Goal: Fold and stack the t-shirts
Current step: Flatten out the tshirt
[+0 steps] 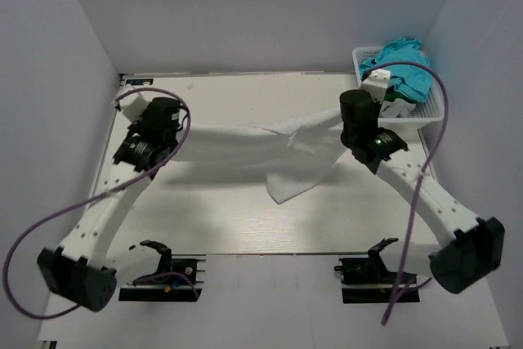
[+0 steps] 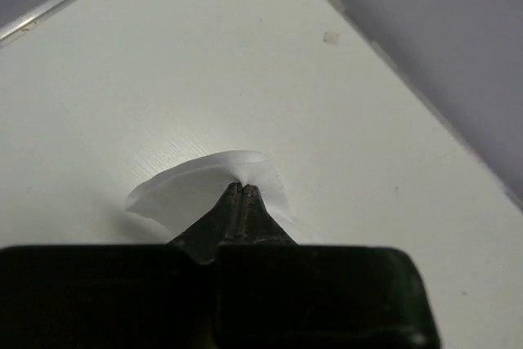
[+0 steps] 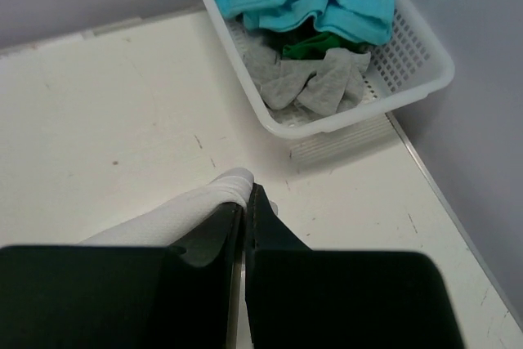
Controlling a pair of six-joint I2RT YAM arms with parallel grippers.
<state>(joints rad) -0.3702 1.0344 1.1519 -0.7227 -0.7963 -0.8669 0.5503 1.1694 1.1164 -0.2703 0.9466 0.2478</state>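
Observation:
A plain white t-shirt [image 1: 270, 151] hangs stretched between my two grippers above the table, with one part drooping down toward the table's middle. My left gripper [image 1: 173, 123] is shut on its left end; in the left wrist view the fingers pinch a fold of white cloth [image 2: 196, 185]. My right gripper [image 1: 351, 124] is shut on the right end, where white cloth [image 3: 204, 202] bunches at the fingertips. A teal t-shirt [image 1: 404, 67] and a grey t-shirt [image 3: 315, 79] lie in the basket.
A white plastic mesh basket [image 1: 431, 112] stands at the table's back right corner, close behind my right gripper; it also shows in the right wrist view [image 3: 425, 79]. Grey walls enclose the table on three sides. Two black stands sit at the near edge.

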